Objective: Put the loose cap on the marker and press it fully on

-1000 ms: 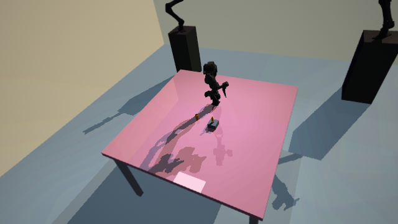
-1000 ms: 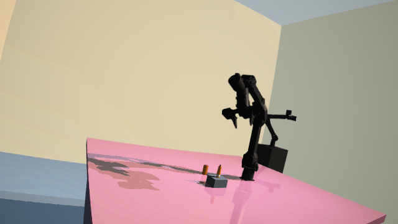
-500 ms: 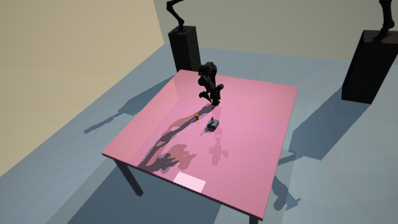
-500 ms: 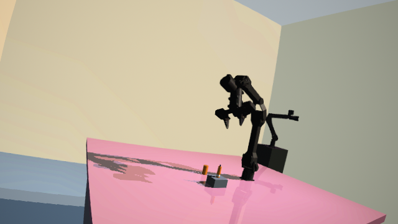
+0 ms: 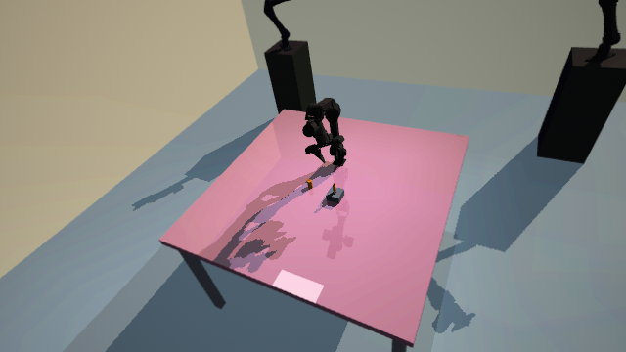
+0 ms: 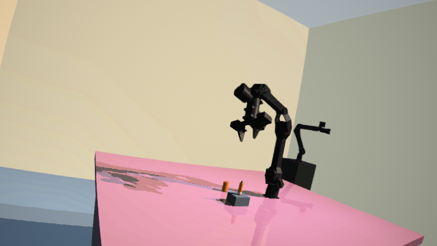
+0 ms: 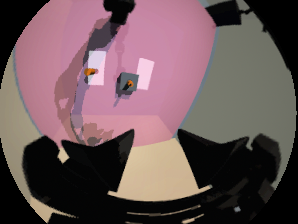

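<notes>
Cap [image 5: 309, 184] [image 6: 225, 186] [image 7: 90, 72] stands upright and loose on the pink surface [image 5: 391, 196] [image 6: 164, 219] [image 7: 165, 65], near the middle of the top view, left of the grey holder block [image 5: 335, 198] [image 6: 237, 199] [image 7: 123, 85]. In that block the marker [image 5: 335, 188] [image 6: 240, 188] [image 7: 130, 84] stands tip up, uncapped. The tool [image 6: 248, 139] [image 7: 156, 132] hangs well above both, right of centre in the exterior view, its fingers apart with nothing between them. Fetching the cap seems the step in hand; next calls for centring over it, then lowering with fingers astride.

The gripper [image 5: 331, 157] [image 6: 248, 139] [image 7: 156, 132] has swung across, above the table.
In the exterior view it has moved left, farther out from the arm's upright lower part, and both fingers now show, pointing down; a second ago one was mostly hidden. Its shadow [image 5: 259, 244] [image 6: 140, 182] has slid left in the top view.
</notes>
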